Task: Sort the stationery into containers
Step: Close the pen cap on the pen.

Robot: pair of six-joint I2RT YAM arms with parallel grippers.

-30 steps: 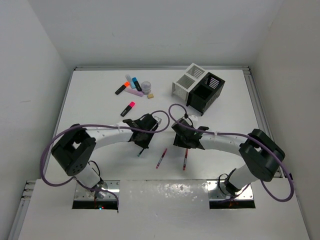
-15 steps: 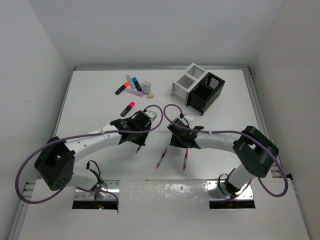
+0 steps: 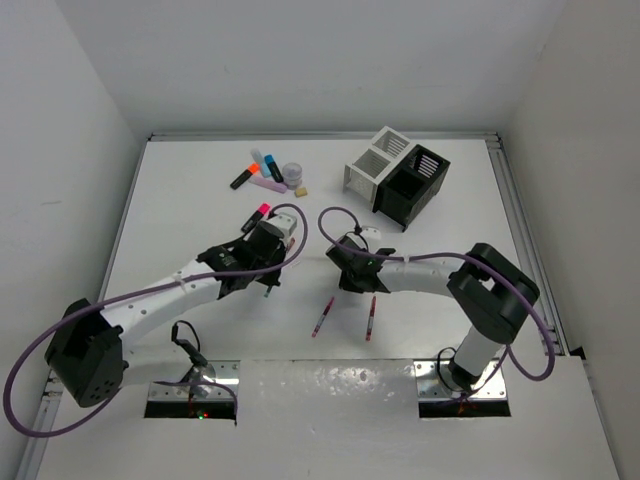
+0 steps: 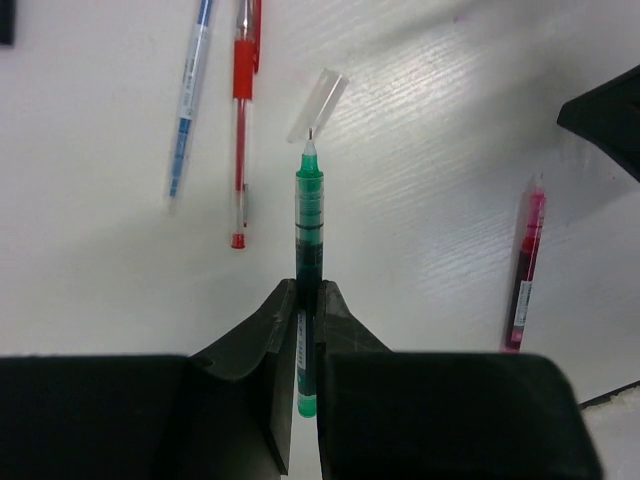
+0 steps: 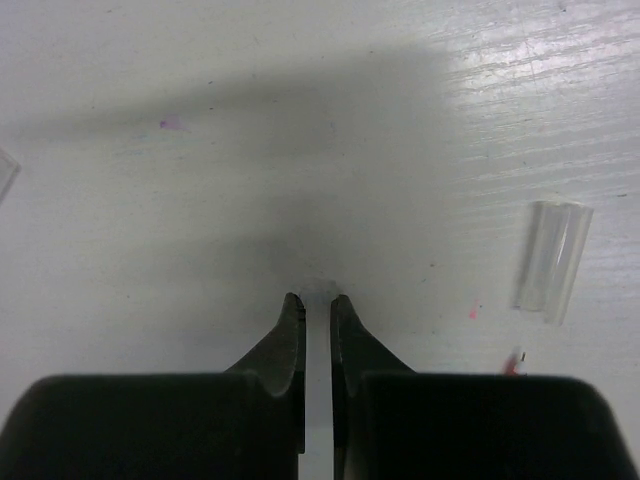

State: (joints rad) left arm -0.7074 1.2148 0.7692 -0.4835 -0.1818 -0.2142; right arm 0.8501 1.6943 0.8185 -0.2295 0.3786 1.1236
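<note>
My left gripper (image 4: 308,290) is shut on a green pen (image 4: 309,230), uncapped, its tip pointing away from the wrist. It is left of the table's middle in the top view (image 3: 267,283). A clear cap (image 4: 317,103) lies just beyond the tip. My right gripper (image 5: 318,298), at mid-table (image 3: 345,270), has its jaws nearly together with a thin pale, clear piece filling the gap. Another clear cap (image 5: 552,262) lies to its right. The white box (image 3: 372,165) and black box (image 3: 412,185) stand joined at the back right.
An orange highlighter (image 3: 244,176), a blue one (image 3: 268,165), a pink one (image 3: 266,184), a tape roll (image 3: 292,174) and an eraser (image 3: 300,190) lie at the back left. A pink-capped highlighter (image 3: 258,213) lies by my left wrist. Two pens (image 3: 322,317) (image 3: 370,318) lie near front.
Both grippers have moved left across the table. The left one still grips the green pen and its arm has swung out to the left. The two pens near the front have not moved.
</note>
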